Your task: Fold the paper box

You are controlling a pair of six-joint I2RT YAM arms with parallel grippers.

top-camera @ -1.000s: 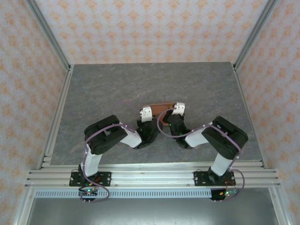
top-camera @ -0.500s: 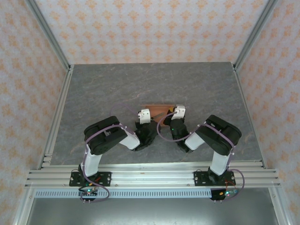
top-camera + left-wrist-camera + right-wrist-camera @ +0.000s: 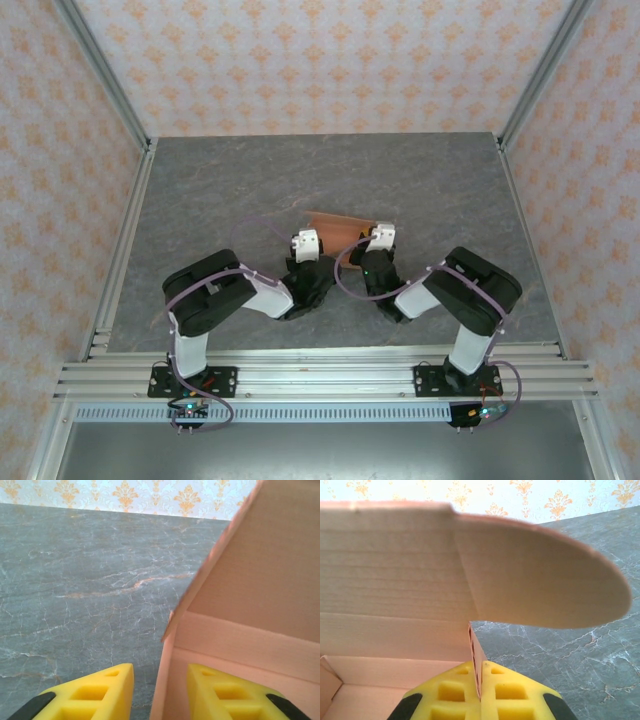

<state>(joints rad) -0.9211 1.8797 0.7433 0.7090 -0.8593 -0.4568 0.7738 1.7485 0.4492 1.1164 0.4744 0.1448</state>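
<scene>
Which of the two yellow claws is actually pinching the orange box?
The right gripper: shut on the paper box wall. The left gripper stands open.

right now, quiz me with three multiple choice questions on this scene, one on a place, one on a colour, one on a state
1. Where on the table is the paper box?
A. far left corner
B. around the middle
C. on the near rail

2. What colour are the right fingers?
A. yellow
B. blue
C. white

3. How do the right fingers stand?
A. wide open
B. shut on a wall of the box
C. shut on nothing

Key:
1 B, the top view shows it mid-table.
2 A, the right wrist view shows yellow.
3 B, the card wall is pinched between them.
</scene>
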